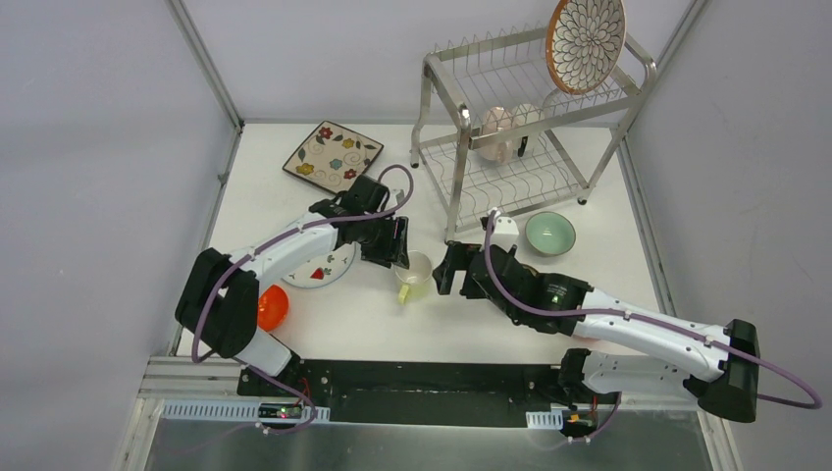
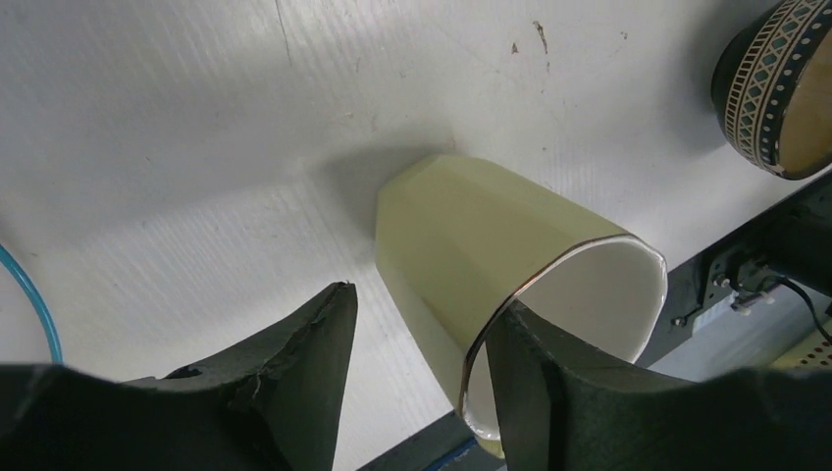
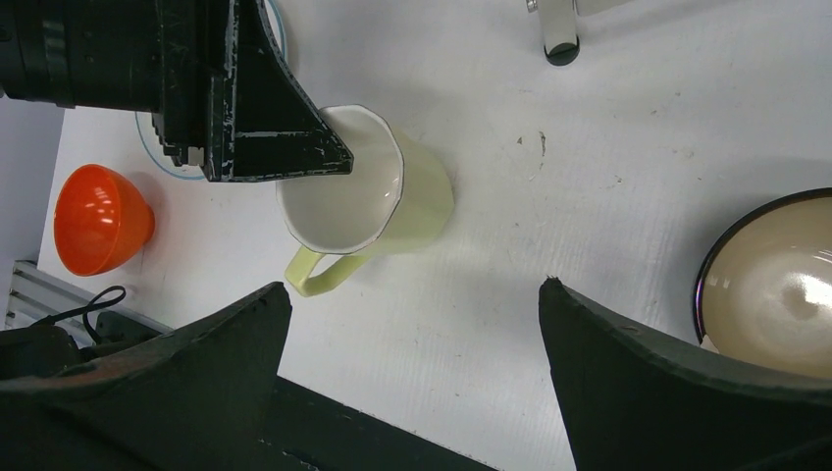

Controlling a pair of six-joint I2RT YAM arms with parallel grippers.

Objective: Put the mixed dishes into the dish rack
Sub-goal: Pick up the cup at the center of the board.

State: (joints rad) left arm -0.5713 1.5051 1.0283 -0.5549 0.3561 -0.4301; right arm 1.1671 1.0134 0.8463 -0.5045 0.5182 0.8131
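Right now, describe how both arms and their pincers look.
Both the left arm and right arm have white shells with black joints. A purple cable loops along each one. The left pincer and right pincer are black, with broad wedge-shaped fingers that taper to a point; their edges look scuffed and chipped.

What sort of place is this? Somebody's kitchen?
Probably not a kitchen but a robot test booth: a plain white table boxed in by grey wall panels, two white robot arms bolted on, and a silver two-tier wire dish rack as a prop.
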